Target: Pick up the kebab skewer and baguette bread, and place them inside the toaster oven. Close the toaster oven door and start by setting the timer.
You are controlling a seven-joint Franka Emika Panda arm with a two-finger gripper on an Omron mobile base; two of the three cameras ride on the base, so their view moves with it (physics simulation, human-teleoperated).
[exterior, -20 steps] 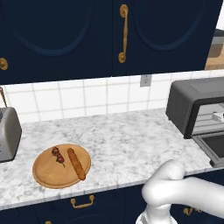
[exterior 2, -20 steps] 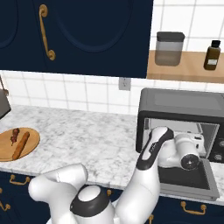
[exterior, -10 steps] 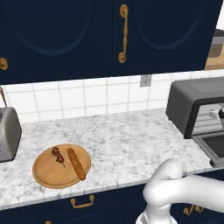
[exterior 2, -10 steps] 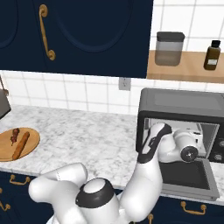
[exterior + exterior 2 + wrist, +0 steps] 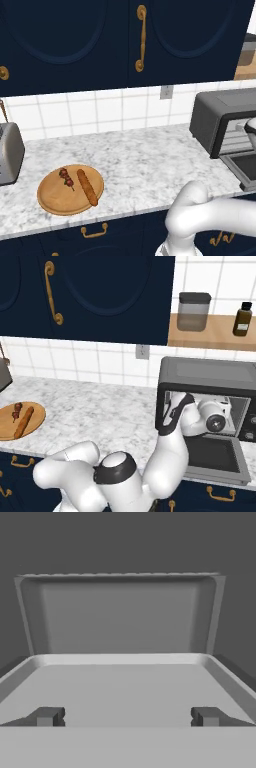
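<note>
Now, the big picture first: the marble counter (image 5: pixel 150 160) runs long, and the jaws are at its far right end, poking into the mouth of the toaster oven (image 5: pixel 210 373). Over the last second the hand has slid up and deeper into that opening. The toaster oven door (image 5: pixel 212 456) lies folded down flat, below and behind the jaws. Ahead of them is the oven's pale inner tray (image 5: pixel 120 659), bare, its back wall straight in front.

The jaws are spread wide and grasping nothing; both dark fingertips (image 5: pixel 47 716) stand apart over the tray.

So the oven looks ready, but nothing has been loaded. The round board (image 5: pixel 50 195) sits well apart from the jaws, far down the counter to their left. On it lie the baguette bread (image 5: pixel 87 186) and, just beside it, the kebab skewer (image 5: pixel 66 178), neither one shifted. My read: the arm must pull out and go fetch them.

The oven's knobs are cut off at the right base view's edge, so the timer dial is hard to make out.
</note>
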